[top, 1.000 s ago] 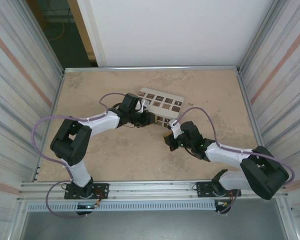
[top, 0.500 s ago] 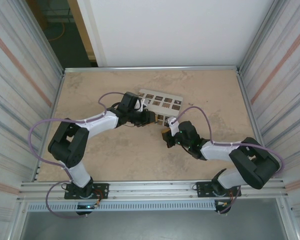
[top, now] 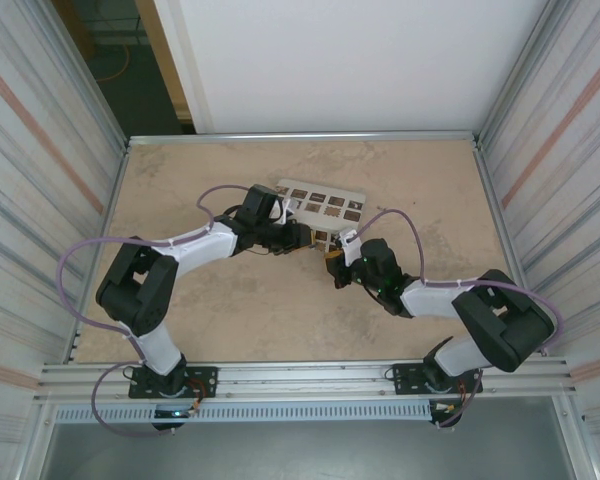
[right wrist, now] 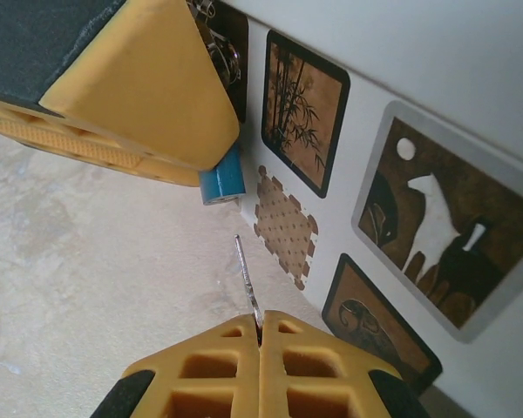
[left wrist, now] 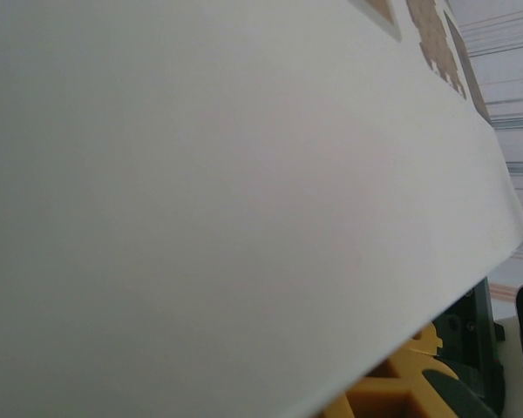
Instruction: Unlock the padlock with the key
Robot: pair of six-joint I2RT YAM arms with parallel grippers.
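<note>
In the right wrist view my right gripper [right wrist: 261,324] is shut on the key [right wrist: 247,277], whose thin silvery blade points up at the padlock [right wrist: 222,183]. A short gap separates them. The padlock is a tiny blue block poking out from the yellow fingers [right wrist: 148,96] of my left gripper, with silvery metal above it. From above, the left gripper [top: 302,238] and right gripper [top: 332,266] nearly meet at the front edge of the white box. The padlock and key are too small to make out there.
The white box [top: 325,205] with brown picture squares lies flat just behind both grippers; its white face [left wrist: 200,174] is close against the left wrist camera. Its side [right wrist: 418,52] rises right of the key. Metal walls [top: 40,200] fence the beige table.
My right gripper has moved slightly toward the back with the key, closing in on the left gripper and the box. The left arm has stayed almost still.
</note>
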